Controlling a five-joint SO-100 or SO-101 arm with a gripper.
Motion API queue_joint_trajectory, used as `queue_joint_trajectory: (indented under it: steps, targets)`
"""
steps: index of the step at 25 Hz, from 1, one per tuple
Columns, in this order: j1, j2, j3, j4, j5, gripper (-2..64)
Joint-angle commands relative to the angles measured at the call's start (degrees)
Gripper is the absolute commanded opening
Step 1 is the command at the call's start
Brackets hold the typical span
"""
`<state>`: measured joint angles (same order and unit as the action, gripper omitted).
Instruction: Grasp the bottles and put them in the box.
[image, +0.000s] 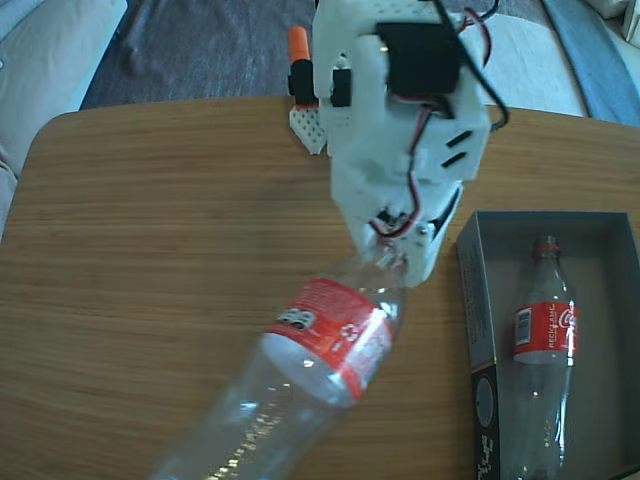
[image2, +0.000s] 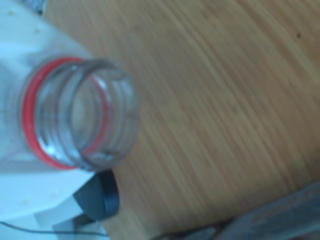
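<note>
the gripper (image: 392, 252) grasps the raised bottle (image: 325, 335) by its neck, the box (image: 478, 300) just to its right in the fixed view.

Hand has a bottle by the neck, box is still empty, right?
Not quite. The hand does hold a bottle by the neck, but the box is not empty: the fixed view shows a second bottle already lying inside it.
</note>
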<state>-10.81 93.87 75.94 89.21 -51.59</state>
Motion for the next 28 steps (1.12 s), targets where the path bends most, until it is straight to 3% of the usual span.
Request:
queue_joint_trajectory:
  steps: [1, 11, 20, 28]
  targets:
    - [-2.99, 3.43, -2.90, 0.18, 0.62, 1.2]
    - [-14.50, 2.37, -3.60, -0.79, 1.67, 1.2]
    - [-21.53, 1.76, -2.72, -8.70, 4.57, 1.1]
    - [-28.21, -1.93, -3.69, -10.28, 8.26, 1.1]
